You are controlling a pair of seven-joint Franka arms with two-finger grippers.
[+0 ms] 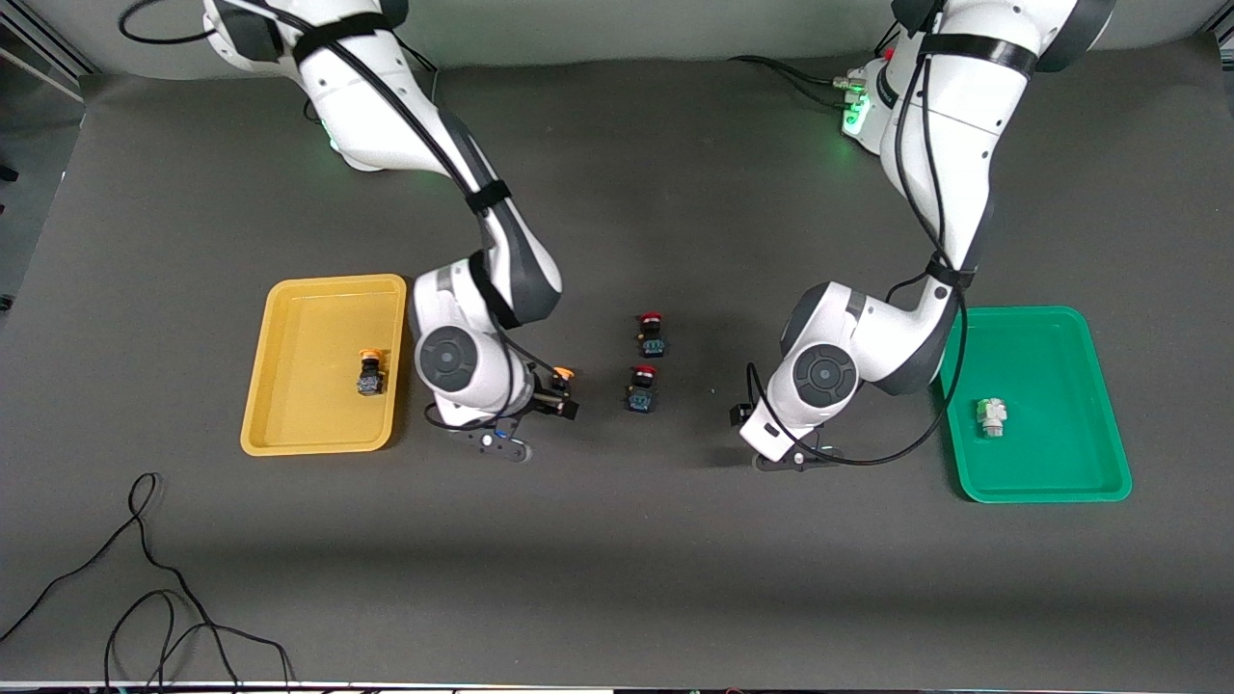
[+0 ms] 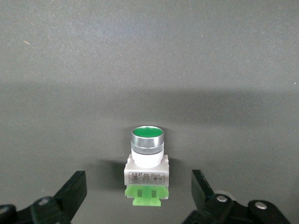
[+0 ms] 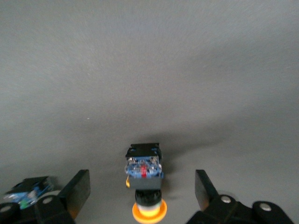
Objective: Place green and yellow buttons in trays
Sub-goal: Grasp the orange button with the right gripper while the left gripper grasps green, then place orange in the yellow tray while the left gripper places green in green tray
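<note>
while claws (image 2: 139, 196) (image 3: 142, 196) gape, buttons (image 2: 146, 168) unpinched.

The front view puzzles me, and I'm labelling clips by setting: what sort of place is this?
Probably a robotics lab bench set up for sorting: a dark mat-covered table, loose cables trailing across it, and a yellow tray and green tray laid out for small push buttons.
</note>
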